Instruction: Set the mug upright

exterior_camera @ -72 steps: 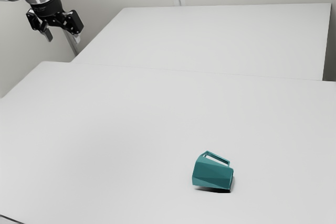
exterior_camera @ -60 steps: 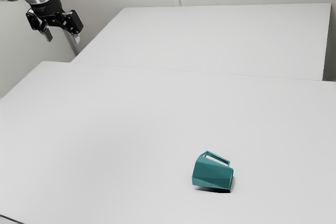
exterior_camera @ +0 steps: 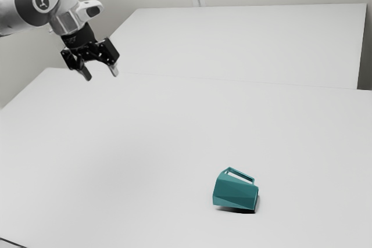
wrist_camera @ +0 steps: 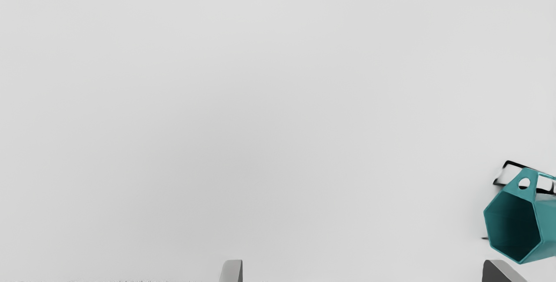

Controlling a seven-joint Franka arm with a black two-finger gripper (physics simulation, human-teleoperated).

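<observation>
High over the table, toward the exterior view's upper left, my gripper (exterior_camera: 101,75) stands open and holds nothing. In the wrist view the two tips of the gripper (wrist_camera: 362,271) are far apart. The teal faceted mug (exterior_camera: 235,193) lies on its side on the table, well away from my hand, with its handle up. In the wrist view the dark hollow mouth of the mug (wrist_camera: 512,227) faces the camera, and part of its body is cut off by the picture's edge.
A broad white table (exterior_camera: 145,143) carries the mug. Behind it is another white surface (exterior_camera: 250,42), with pale walls beyond. A thin dark line (exterior_camera: 11,242) crosses the exterior view's lower left corner.
My arm and hand have moved toward the exterior view's right and lower in the picture, the gripper staying open. The mug lies as before.
</observation>
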